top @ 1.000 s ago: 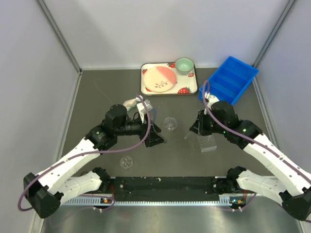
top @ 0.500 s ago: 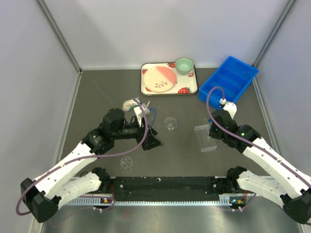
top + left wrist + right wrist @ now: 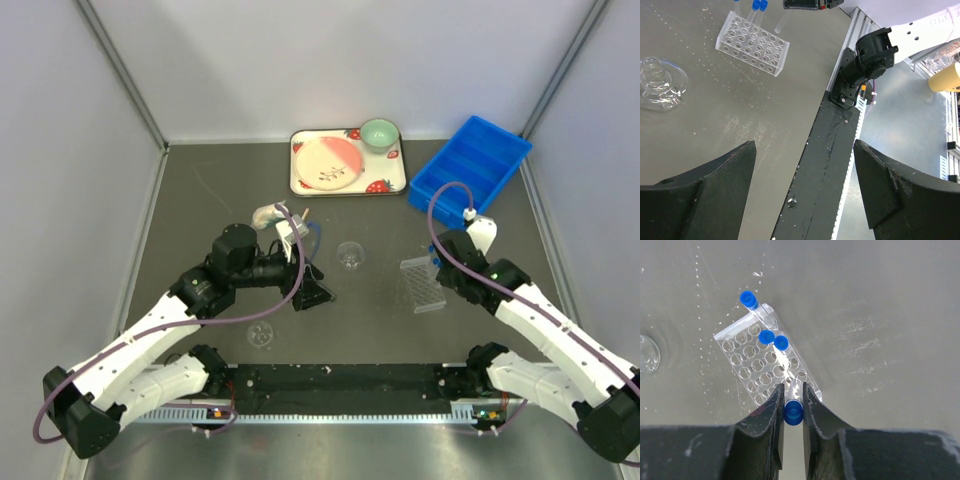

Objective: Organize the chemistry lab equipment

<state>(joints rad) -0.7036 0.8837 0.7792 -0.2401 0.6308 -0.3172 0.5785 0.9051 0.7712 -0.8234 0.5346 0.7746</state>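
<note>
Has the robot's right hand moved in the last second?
Yes. The right hand swung rightward in the top view, from the tube rack's left side to its right.

I see the tube rack (image 3: 767, 371) as clear, glossy plastic with bright glints on its edges, on a table (image 3: 880, 315) of matt grey, finely scratched and flecked with pale specks. At the rack's near corner, the tube (image 3: 793, 411) has a smooth, opaque blue plastic cap, between the matt black, slightly scuffed fingers (image 3: 771, 425) of the right gripper (image 3: 792, 391). Left of the rack, the dish (image 3: 657, 82) looks like clear, shiny glass.
</note>
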